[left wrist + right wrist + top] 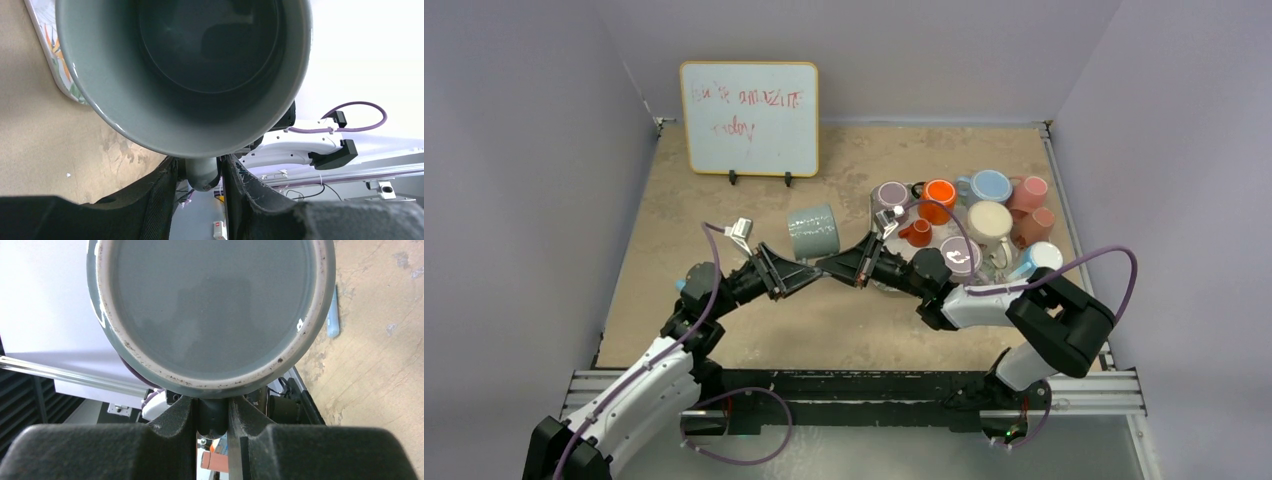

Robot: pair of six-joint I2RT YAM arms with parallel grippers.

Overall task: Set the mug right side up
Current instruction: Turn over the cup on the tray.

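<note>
The grey-green mug [814, 230] is on its side over the middle of the table, handle pointing toward me. Its mouth faces left, and the left wrist view looks into the dark inside of the mug [150, 125]. The right wrist view shows the mug's flat base [210, 310]. My left gripper [796, 272] comes in from the left with the handle [202, 175] between its fingers, and a thin gap shows on each side. My right gripper [836, 266] comes in from the right. It is shut on the handle [213, 417], both fingers pressed against it.
A patterned tray [55, 65] at the right of the table carries several mugs, among them an orange one [939, 195] and a cream one [989, 222]. A whiteboard [749, 118] stands at the back left. Walls close in the table on three sides.
</note>
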